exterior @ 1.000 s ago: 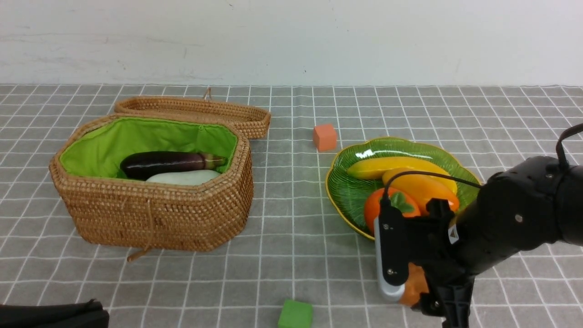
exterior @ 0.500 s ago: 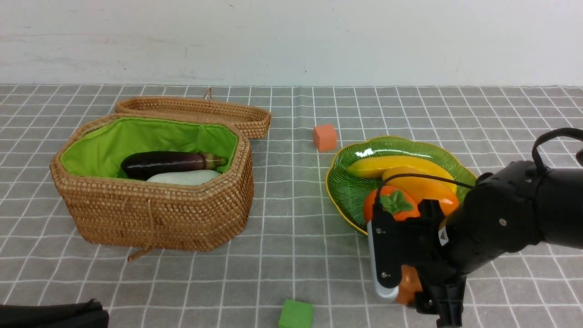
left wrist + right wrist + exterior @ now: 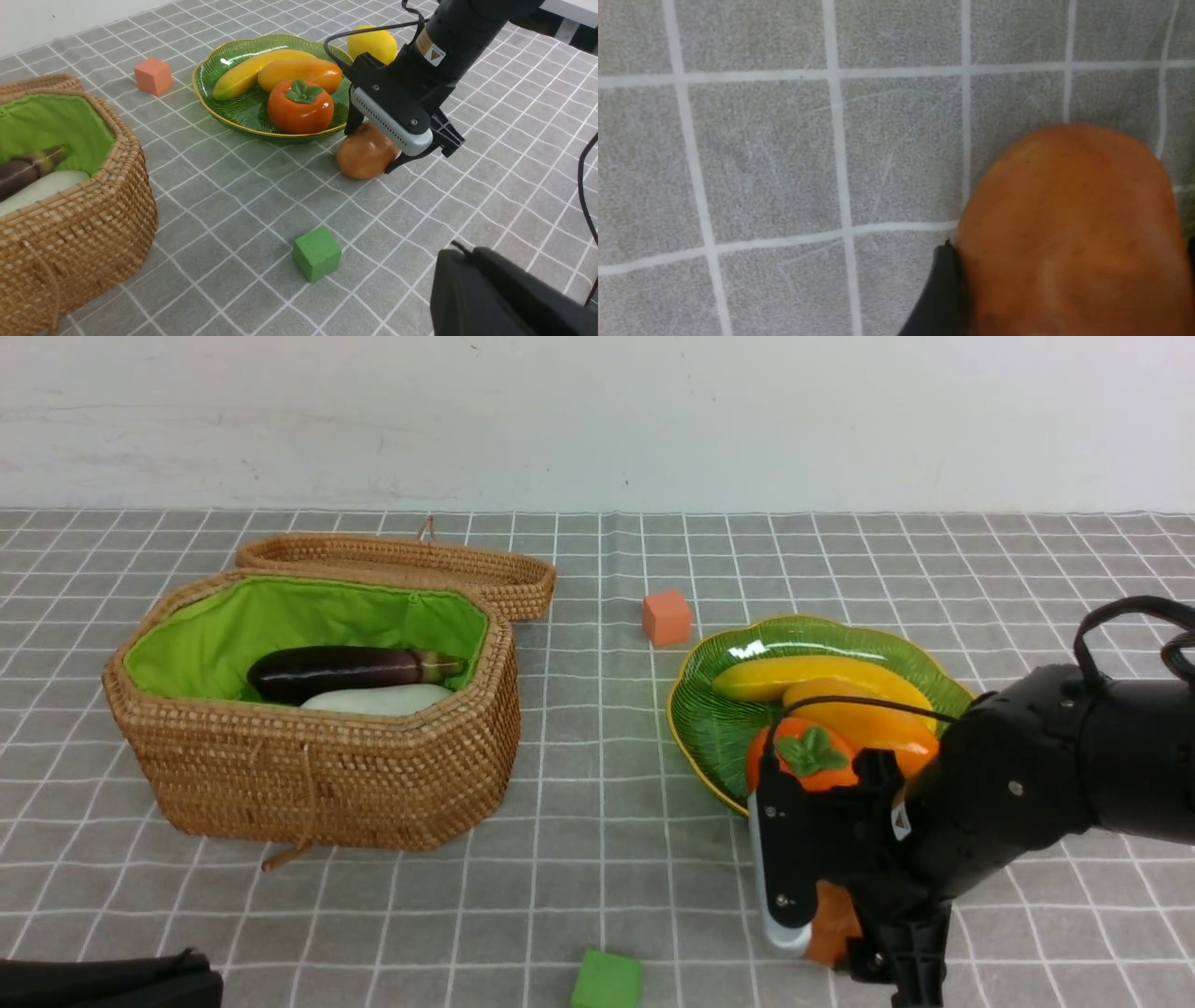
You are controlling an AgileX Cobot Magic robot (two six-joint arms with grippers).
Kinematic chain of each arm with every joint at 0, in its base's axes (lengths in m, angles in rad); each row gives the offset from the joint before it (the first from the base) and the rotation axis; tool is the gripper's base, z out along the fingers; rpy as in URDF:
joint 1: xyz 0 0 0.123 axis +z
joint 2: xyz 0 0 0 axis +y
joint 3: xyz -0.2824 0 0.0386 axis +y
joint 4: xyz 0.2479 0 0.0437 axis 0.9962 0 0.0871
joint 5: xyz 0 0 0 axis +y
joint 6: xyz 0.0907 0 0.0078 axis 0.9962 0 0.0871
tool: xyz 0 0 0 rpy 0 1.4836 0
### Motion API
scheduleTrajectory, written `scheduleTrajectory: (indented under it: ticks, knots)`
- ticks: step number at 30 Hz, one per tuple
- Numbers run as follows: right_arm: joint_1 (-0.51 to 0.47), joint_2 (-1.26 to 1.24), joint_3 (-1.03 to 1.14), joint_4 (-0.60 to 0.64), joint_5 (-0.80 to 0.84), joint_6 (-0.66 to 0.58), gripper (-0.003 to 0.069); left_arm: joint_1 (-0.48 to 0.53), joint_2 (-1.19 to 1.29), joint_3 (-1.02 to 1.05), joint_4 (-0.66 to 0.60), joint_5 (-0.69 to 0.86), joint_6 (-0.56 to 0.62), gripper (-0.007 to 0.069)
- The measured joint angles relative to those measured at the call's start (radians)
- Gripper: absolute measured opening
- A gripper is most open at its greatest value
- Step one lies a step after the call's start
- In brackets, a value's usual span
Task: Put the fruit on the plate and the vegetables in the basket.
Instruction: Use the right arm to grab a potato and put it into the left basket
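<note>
My right gripper (image 3: 836, 938) is open around the tan-orange potato (image 3: 366, 151), low over the cloth just in front of the green plate (image 3: 709, 728). The potato fills the lower right of the right wrist view (image 3: 1064, 224) between the dark fingers (image 3: 941, 284). The banana (image 3: 794, 674), mango (image 3: 864, 723) and persimmon (image 3: 803, 756) lie on the plate. The lemon (image 3: 371, 44) sits on the cloth to the right of the plate, hidden by my arm in the front view. The eggplant (image 3: 345, 672) and radish (image 3: 373, 700) lie in the open wicker basket (image 3: 327, 775). My left gripper (image 3: 504, 294) is shut and empty at the near left edge.
An orange cube (image 3: 666, 617) sits behind the plate's left rim. A green cube (image 3: 607, 980) lies near the front edge, left of the right gripper. The basket lid (image 3: 401, 565) lies open behind the basket. A white wall closes the far side.
My right gripper, open with the potato between its fingers, has shifted a little to the left. The left arm and all other objects have not moved.
</note>
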Motion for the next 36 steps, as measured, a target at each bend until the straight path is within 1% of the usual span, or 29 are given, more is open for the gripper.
scheduleTrajectory:
  ticks: [2,6,11,13,15,17,18,19,20,22,23,25,26,27,29,31,34,36]
  knots:
    - [0.000,0.034,0.012,0.016,0.076,0.005,0.0594,0.000,0.000,0.000,0.000,0.000,0.000,0.0007]
    - [0.001,0.035,0.012,0.020,0.081,0.011,0.0589,0.000,0.000,0.000,-0.001,0.000,0.000,0.0007]
    - [0.001,0.036,0.012,0.022,0.082,0.011,0.0543,0.000,0.000,0.000,-0.003,-0.001,0.000,0.0008]
    - [0.001,0.031,0.012,0.024,0.083,0.022,0.0543,0.000,0.000,0.000,-0.004,-0.003,0.000,0.0008]
    - [0.001,0.023,0.012,0.031,0.099,0.048,0.0543,0.000,0.000,0.000,-0.004,-0.004,0.000,0.0008]
    - [0.001,-0.013,-0.002,0.053,0.197,0.176,0.0543,0.000,0.000,0.000,-0.004,-0.007,0.000,0.0010]
    - [0.001,-0.017,-0.006,0.055,0.204,0.176,0.0543,0.000,0.000,0.000,-0.004,-0.007,0.000,0.0010]
    - [0.001,-0.036,-0.022,0.065,0.231,0.235,0.0543,0.000,0.000,0.000,-0.004,-0.008,0.000,0.0011]
    - [0.001,-0.083,-0.064,0.095,0.287,0.322,0.0543,0.000,0.000,0.000,-0.005,-0.016,0.000,0.0011]
    - [0.001,-0.139,-0.119,0.149,0.346,0.398,0.0543,0.000,0.000,0.000,-0.005,-0.027,0.000,0.0011]
    - [0.001,-0.178,-0.157,0.197,0.377,0.435,0.0543,0.000,0.000,0.000,-0.006,-0.038,-0.001,0.0012]
    - [0.001,-0.216,-0.231,0.299,0.385,0.464,0.0543,0.000,0.000,0.000,0.003,-0.062,-0.015,0.0013]
    - [0.001,-0.218,-0.239,0.311,0.384,0.465,0.0543,0.000,0.000,0.000,0.005,-0.062,-0.015,0.0013]
    - [0.001,-0.224,-0.303,0.397,0.365,0.466,0.0543,0.000,0.000,0.000,0.040,-0.101,-0.052,0.0015]
    - [0.010,-0.211,-0.405,0.524,0.313,0.437,0.0543,0.000,0.000,0.000,0.100,-0.147,-0.124,0.0015]
    - [0.034,-0.167,-0.513,0.637,0.246,0.354,0.0543,0.000,0.000,0.000,0.197,-0.211,-0.234,0.0015]
    - [0.086,-0.060,-0.661,0.780,0.162,0.221,0.0543,0.000,0.000,0.000,0.307,-0.262,-0.361,0.0015]
    - [0.120,0.042,-0.757,0.842,0.128,0.153,0.0543,0.000,0.000,0.000,0.358,-0.271,-0.414,0.0015]
